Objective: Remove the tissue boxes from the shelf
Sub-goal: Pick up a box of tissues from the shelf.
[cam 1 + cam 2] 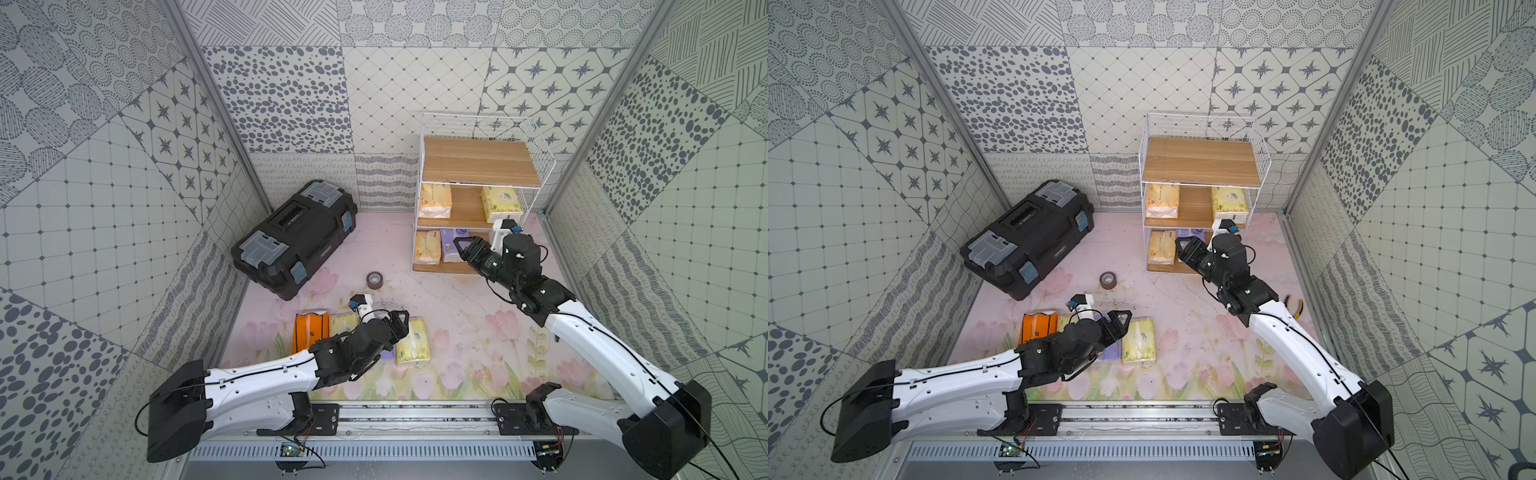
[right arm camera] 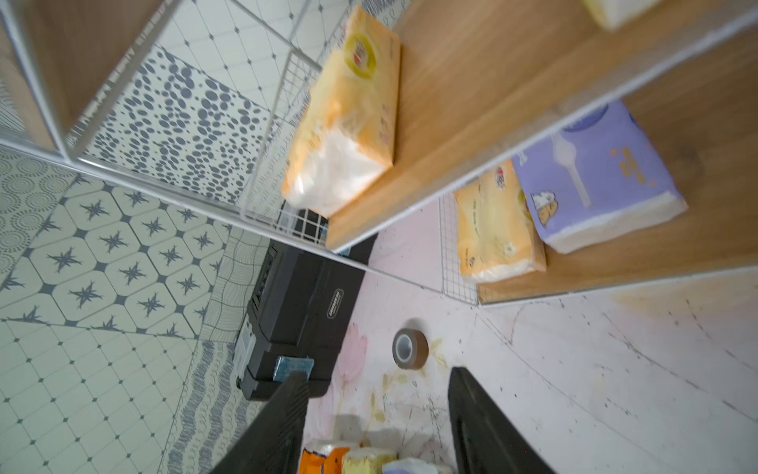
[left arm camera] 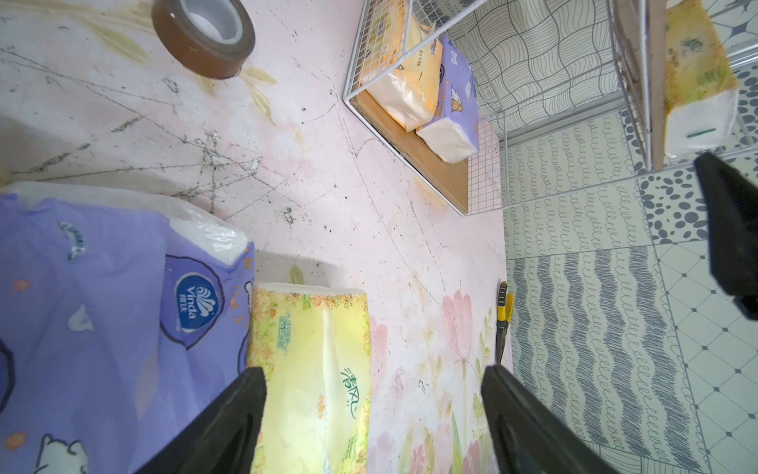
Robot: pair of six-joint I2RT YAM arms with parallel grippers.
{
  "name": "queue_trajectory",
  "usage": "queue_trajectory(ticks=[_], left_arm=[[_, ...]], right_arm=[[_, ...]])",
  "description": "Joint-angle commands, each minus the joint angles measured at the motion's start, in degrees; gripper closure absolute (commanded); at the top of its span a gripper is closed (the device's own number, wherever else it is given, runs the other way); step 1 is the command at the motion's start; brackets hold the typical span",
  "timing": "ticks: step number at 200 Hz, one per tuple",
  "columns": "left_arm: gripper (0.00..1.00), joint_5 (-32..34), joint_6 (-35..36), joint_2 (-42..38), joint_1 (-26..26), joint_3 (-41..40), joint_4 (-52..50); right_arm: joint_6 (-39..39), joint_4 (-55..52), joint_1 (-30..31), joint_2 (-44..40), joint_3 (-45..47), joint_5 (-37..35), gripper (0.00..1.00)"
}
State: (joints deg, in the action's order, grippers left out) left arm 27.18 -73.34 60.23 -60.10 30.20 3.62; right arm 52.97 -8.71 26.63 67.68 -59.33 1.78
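The shelf (image 1: pixel 478 164) stands at the back right, its top board bare. On its middle board lie a yellow-orange tissue box (image 1: pixel 435 200) and a yellow-green one (image 1: pixel 500 203). The bottom board holds a yellow-orange box (image 1: pixel 428 247) and a purple box (image 2: pixel 594 176). On the floor, side by side, lie an orange box (image 1: pixel 309 332), a yellow-green box (image 1: pixel 344 324), a purple box (image 3: pixel 102 307) and another yellow-green box (image 1: pixel 412 340). My left gripper (image 3: pixel 373 369) hovers open over that last box, holding nothing. In front of the bottom board my right gripper (image 2: pixel 379 373) is open and empty.
A big black toolbox (image 1: pixel 295 239) lies at the back left. A brown tape roll (image 1: pixel 375 279) sits on the floor between toolbox and shelf. Yellow-handled pliers (image 1: pixel 1293 305) lie by the right wall. Patterned walls close in on three sides.
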Motion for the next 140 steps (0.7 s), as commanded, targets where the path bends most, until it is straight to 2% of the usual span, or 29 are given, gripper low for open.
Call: queue_trajectory(ticks=[1, 26, 92, 140], left_arm=[[0.12, 0.1, 0.0, -0.1, 0.6, -0.3, 3.9], [0.12, -0.2, -0.3, -0.1, 0.6, -0.2, 4.1], [0.12, -0.9, -0.6, -0.7, 0.6, -0.4, 4.2], [0.12, -1.6, -0.8, -0.8, 0.6, -0.4, 4.2]], right_arm=[[-3.1, 2.9, -0.4, 4.3, -4.8, -3.7, 0.44], [-2.7, 6.6, -0.5, 9.2, -8.3, -7.2, 0.47], [-0.5, 11.5, -0.7, 18.5, -14.5, -11.2, 0.52], [1.1, 13.7, -1.0, 21.9, -16.4, -10.8, 0.55]])
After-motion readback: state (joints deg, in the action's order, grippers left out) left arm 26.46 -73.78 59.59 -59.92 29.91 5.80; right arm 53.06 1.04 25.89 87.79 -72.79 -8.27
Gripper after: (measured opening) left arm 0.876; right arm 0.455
